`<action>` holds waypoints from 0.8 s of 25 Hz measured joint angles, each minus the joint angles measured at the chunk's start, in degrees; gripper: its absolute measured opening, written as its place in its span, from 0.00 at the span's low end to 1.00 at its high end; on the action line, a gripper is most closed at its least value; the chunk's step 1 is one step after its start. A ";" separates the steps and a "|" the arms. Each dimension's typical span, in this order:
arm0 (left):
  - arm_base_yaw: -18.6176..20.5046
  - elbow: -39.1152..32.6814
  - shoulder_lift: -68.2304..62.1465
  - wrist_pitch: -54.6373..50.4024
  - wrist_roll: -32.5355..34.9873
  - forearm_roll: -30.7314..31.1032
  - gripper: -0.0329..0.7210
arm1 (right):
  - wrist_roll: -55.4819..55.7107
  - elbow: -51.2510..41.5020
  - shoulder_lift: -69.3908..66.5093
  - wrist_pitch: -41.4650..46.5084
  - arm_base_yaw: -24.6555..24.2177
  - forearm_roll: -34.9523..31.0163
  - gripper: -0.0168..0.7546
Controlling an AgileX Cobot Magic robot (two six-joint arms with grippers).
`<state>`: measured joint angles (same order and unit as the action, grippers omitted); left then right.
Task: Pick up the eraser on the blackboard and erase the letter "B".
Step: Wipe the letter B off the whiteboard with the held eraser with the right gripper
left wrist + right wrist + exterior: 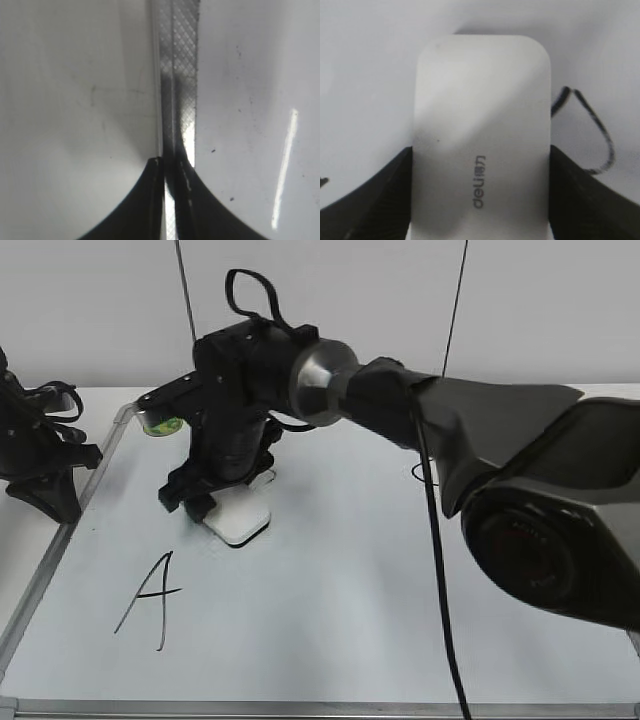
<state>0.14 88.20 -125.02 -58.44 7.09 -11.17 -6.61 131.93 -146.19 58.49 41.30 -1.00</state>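
Observation:
The eraser (240,521), a white rounded block with grey lettering, lies flat on the blackboard (330,620), a white board with a silver frame. My right gripper (200,502) reaches across from the right and is shut on the eraser's two long sides; the right wrist view shows the eraser (480,125) between the fingers (480,160). Only part of the letter "B" shows: a thin black curved stroke (592,132) just right of the eraser, also peeking out beside the gripper (268,477). My left gripper (45,490) is shut and empty at the board's left edge (171,165).
A black letter "A" (148,600) is drawn at the front left. A small round green magnet (160,425) sits at the board's far left corner. A bit of another black stroke (415,472) shows behind the right arm. The board's metal frame (177,75) lies under the left gripper.

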 joint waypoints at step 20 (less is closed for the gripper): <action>0.00 0.00 0.00 0.10 0.00 0.00 0.06 | 3.38 0.00 -0.27 -0.93 -2.39 -0.88 0.72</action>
<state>0.14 88.20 -125.02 -58.34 7.09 -11.17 -3.23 131.93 -146.45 57.56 38.91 -1.88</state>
